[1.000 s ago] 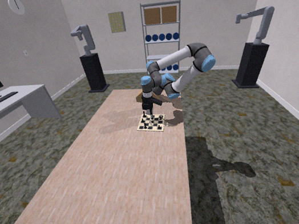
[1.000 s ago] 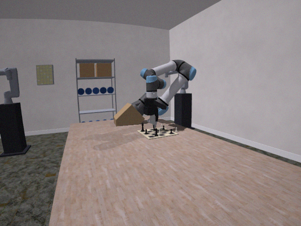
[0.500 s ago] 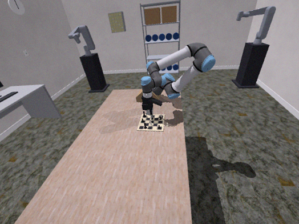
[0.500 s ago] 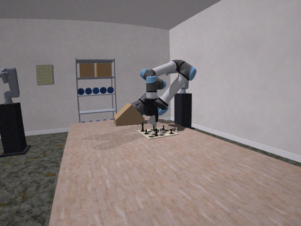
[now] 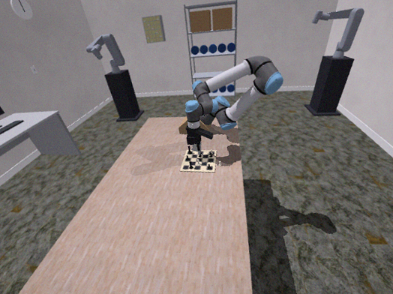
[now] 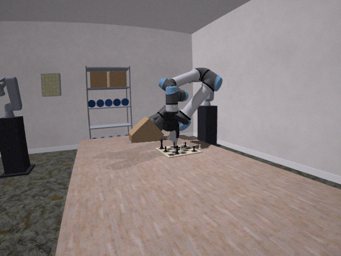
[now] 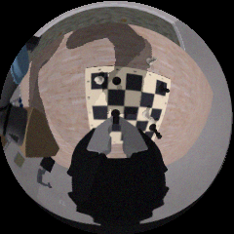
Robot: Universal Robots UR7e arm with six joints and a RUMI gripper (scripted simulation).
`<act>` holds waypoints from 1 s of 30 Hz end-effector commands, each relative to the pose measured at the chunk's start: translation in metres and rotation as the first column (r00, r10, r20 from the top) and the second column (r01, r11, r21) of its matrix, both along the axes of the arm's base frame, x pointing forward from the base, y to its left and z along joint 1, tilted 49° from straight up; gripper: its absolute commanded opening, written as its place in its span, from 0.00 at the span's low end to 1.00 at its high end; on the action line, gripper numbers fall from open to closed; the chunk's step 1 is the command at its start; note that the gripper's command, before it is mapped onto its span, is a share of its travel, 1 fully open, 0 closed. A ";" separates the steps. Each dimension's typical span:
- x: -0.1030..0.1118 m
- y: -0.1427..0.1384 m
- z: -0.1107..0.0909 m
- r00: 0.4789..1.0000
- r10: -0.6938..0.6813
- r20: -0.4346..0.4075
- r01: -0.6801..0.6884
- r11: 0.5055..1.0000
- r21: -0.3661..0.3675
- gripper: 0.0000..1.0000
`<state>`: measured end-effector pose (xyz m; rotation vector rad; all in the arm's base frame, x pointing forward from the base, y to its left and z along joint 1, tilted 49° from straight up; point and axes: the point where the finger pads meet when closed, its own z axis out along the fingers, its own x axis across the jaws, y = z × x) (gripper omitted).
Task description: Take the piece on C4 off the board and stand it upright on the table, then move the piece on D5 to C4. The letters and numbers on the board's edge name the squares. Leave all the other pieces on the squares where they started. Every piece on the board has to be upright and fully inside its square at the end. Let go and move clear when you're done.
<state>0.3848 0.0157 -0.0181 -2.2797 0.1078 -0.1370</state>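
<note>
The chessboard (image 5: 183, 170) (image 6: 169, 156) (image 7: 90, 97) lies on the table; its edge labels are too small to read. My gripper (image 5: 199, 151) (image 6: 174, 141) (image 7: 115, 116) points down over it, nearly closed, shut on a black piece (image 7: 115, 113). In the wrist view that piece is upright over a light square, second column from the left, third row from the top. Whether its base touches the board is unclear. A small white piece (image 6: 199, 146) (image 7: 151, 60) stands on the table just off the board's edge.
Other pieces stand close by: a tall black one (image 5: 189, 149) (image 6: 161, 144), black ones (image 5: 209, 166) (image 6: 177, 150), a black one (image 7: 117, 81) and white ones (image 7: 99, 80) (image 7: 147, 114). A brown wedge-shaped block (image 6: 145, 132) (image 7: 41, 134) sits behind the board.
</note>
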 end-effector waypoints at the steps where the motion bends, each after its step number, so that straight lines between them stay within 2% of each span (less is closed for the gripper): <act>1: 0.000 0.000 0.000 1.000 -0.001 0.001 0.001 1.000 -0.001 0.00; 23: 0.000 0.000 0.000 1.000 -0.001 0.001 0.001 1.000 -0.001 0.00; 24: 0.000 0.000 0.000 1.000 -0.001 0.001 0.001 1.000 -0.001 0.04; 26: 0.000 0.000 0.000 1.000 -0.001 0.001 0.001 1.000 -0.001 0.04; 27: 0.000 0.000 0.000 1.000 -0.001 0.001 0.001 1.000 -0.001 0.09; 29: 0.000 0.000 0.000 1.000 -0.001 0.001 0.001 1.000 -0.001 0.09; 30: 0.000 0.000 0.000 1.000 -0.001 0.001 0.001 1.000 -0.001 0.13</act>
